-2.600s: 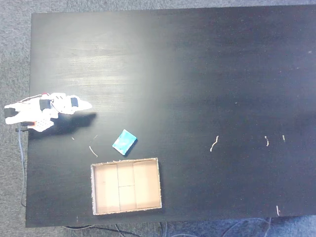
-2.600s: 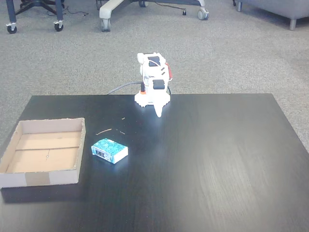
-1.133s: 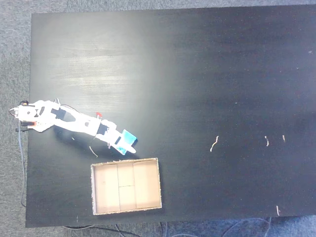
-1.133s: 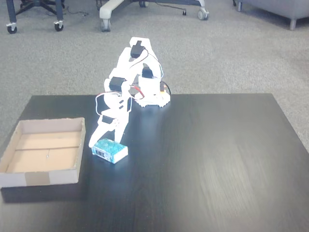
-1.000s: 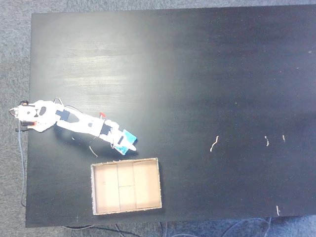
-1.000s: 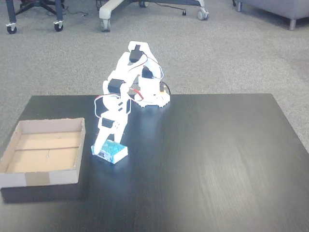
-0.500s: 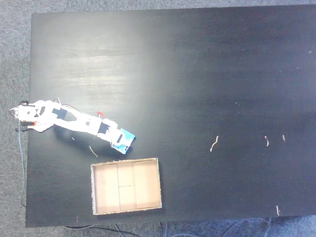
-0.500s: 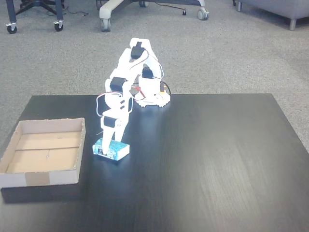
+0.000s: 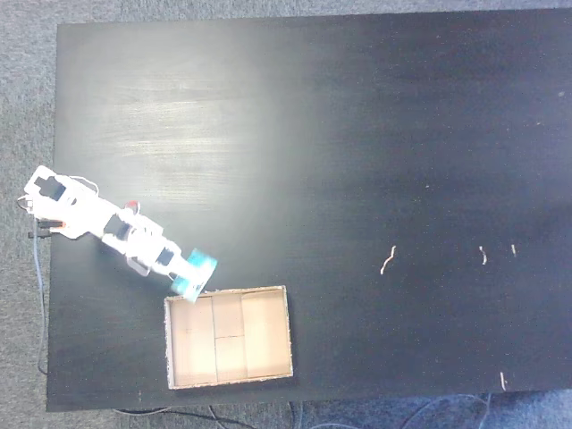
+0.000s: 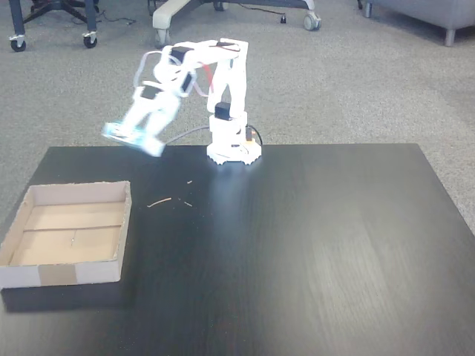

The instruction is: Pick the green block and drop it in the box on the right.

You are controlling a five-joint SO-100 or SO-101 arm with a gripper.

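Observation:
My white gripper [image 9: 185,270] [image 10: 136,133] is shut on the green block [image 9: 194,272] [image 10: 132,136], a small teal block that hangs high above the black table. In a fixed view from above, the block sits just beyond the upper left corner of the box [image 9: 229,336]. In a fixed view from the front, the block is blurred and floats above and behind the far right corner of the box [image 10: 65,231]. The box is a shallow tan cardboard tray with nothing in it.
The arm's base [image 10: 232,150] stands at the table's far edge. A few thin scraps [image 10: 160,202] lie on the table near the box, and others [image 9: 387,260] lie further along it. Office chair wheels [image 10: 160,38] stand on the carpet behind.
The gripper closed on the block where it lay beside the box, then lifted it off the table and swung it toward the box.

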